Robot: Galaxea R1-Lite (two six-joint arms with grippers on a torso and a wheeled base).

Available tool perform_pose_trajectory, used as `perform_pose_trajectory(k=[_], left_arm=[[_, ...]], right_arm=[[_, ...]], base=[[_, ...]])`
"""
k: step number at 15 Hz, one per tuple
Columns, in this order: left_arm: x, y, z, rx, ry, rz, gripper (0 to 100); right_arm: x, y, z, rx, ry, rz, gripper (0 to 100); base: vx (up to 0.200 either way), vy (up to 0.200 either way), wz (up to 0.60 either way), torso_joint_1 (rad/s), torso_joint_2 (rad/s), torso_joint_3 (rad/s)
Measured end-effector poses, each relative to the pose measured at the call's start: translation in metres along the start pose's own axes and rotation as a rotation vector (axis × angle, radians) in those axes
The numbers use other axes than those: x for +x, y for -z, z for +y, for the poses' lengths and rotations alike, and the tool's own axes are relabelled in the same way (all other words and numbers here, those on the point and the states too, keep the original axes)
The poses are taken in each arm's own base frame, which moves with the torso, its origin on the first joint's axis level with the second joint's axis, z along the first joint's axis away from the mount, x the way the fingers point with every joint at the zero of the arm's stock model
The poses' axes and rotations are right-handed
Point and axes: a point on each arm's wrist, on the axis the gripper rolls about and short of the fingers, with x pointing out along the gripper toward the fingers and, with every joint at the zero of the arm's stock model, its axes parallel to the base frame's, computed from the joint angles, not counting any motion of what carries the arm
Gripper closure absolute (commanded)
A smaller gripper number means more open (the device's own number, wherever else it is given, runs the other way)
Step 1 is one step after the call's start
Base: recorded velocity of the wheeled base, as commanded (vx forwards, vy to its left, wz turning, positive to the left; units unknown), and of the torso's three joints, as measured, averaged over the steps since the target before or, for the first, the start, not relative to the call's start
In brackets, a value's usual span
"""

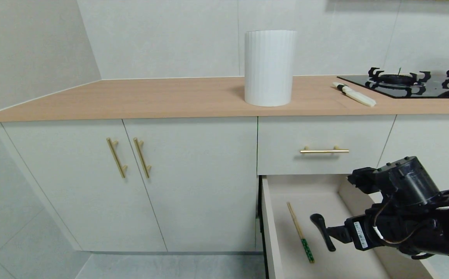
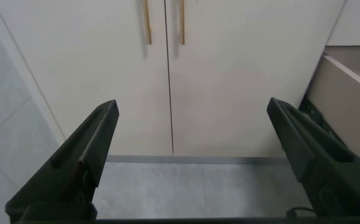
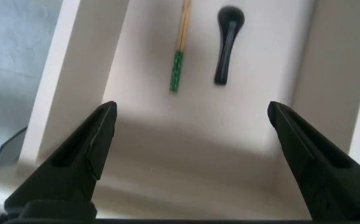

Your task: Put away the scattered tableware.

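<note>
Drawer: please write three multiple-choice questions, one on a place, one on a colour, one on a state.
1. The chopsticks lie: A. on the counter B. in the open drawer C. on the floor
2. The spoon is: A. white B. black C. red
3. The right tool is: A. shut on the spoon B. shut on the chopsticks C. open
Answers: 1 B, they lie on the drawer bottom; 2 B, it looks black beside them; 3 C, its fingers stand wide apart, empty.
</note>
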Motion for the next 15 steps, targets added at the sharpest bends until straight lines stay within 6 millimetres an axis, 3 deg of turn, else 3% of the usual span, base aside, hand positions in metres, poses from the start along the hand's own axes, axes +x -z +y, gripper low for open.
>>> perform_pose_trajectory(k=[4, 12, 15], left_arm=[[0.000, 0.000, 0.000, 0.001, 0.000, 0.000, 0], [0.000, 0.000, 0.000, 0.000, 0.000, 0.000, 0], [0.000, 0.000, 0.000, 0.000, 0.000, 0.000, 0]], right_arm=[[-0.002, 0.003, -0.001, -0.009, 0.004, 0.018, 0], [-0.006, 0.013, 0.004, -0.112, -0.022, 0.090, 0], [-0.011, 0.028, 0.014, -0.178, -0.095, 0.204, 0]], base=[[-0.200, 0.000, 0.00, 0.004, 0.00, 0.005], [0.000, 0.000, 0.00, 0.000, 0.00, 0.000], [0.000, 0.000, 0.00, 0.000, 0.00, 0.000]])
